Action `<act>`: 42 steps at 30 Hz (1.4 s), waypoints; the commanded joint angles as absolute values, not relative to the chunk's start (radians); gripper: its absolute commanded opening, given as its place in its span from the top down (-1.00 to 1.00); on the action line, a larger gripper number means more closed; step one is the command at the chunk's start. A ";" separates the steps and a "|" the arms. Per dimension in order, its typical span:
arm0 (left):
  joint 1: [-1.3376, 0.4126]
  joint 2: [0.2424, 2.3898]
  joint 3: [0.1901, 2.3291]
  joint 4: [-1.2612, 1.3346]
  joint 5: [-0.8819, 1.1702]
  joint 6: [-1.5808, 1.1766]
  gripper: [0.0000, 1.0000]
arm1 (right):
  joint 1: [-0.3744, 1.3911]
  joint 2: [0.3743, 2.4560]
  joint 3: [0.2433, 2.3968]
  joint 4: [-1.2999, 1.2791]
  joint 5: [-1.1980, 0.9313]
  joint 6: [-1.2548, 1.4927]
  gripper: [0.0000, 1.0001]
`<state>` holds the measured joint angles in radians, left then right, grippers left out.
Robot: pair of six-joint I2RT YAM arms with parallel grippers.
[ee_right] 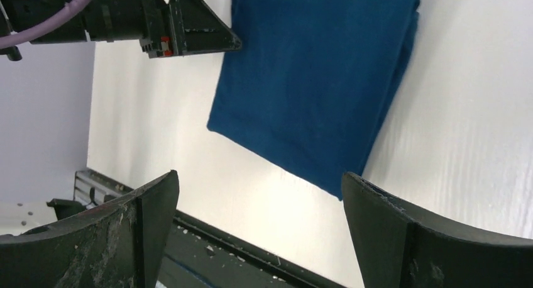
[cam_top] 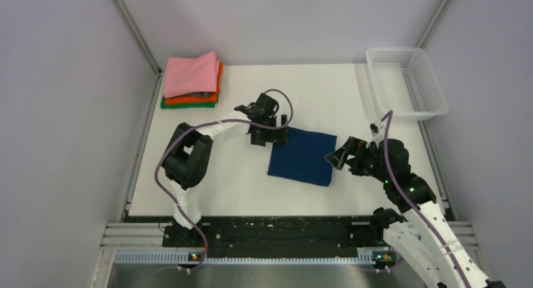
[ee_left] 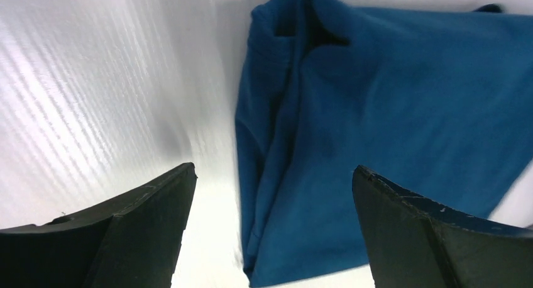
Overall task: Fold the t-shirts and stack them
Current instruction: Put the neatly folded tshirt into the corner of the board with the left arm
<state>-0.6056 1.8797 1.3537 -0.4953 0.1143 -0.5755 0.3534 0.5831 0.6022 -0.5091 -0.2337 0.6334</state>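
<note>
Hovering with both jaws spread wide and empty, we are flanking the folded navy t-shirt [cam_top: 302, 157]: its far corner is lying under the left gripper [cam_top: 271, 136], its right edge just ahead of the right gripper [cam_top: 337, 157]. Pinching shallow, we would risk lifting one layer and unfolding it. Bare table [cam_top: 220, 175] is stretching beyond the left gripper toward the pink-topped stack [cam_top: 192, 80].

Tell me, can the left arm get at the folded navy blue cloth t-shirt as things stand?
Probably yes. The left tool hangs open over an edge of the folded navy blue cloth t-shirt, nothing lies between them, and the right tool stands clear on the other side.
</note>
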 commanded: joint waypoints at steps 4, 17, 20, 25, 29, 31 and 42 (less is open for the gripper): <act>-0.653 1.985 1.381 -0.533 0.116 -0.530 -0.96 | 0.358 0.502 0.586 -0.671 -0.075 0.682 -0.97; -0.826 2.188 1.555 -0.819 -0.377 -0.677 0.94 | 0.359 0.346 0.500 -0.774 0.073 0.801 -0.97; -0.823 2.194 1.628 -0.896 -0.521 -0.670 1.00 | 0.360 0.346 0.495 -0.772 0.102 0.814 -0.97; -0.802 2.179 1.736 -0.899 -0.679 -0.547 1.00 | 0.360 0.406 0.499 -0.730 0.157 0.783 -0.97; -0.734 2.188 1.836 -0.858 -0.754 -0.409 1.00 | 0.358 0.510 0.485 -0.610 0.128 0.739 -0.97; -0.694 2.186 1.869 -0.820 -0.770 -0.332 1.00 | 0.359 0.581 0.499 -0.555 0.139 0.693 -0.97; -0.512 2.133 1.903 -0.431 -0.927 0.239 1.00 | 0.358 0.843 0.577 -0.329 0.175 0.520 -0.97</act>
<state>-0.5468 2.2021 1.8664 -0.6399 -0.8371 -0.0498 0.3534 0.8204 0.5217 -0.4709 0.1593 0.5873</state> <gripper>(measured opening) 0.100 0.985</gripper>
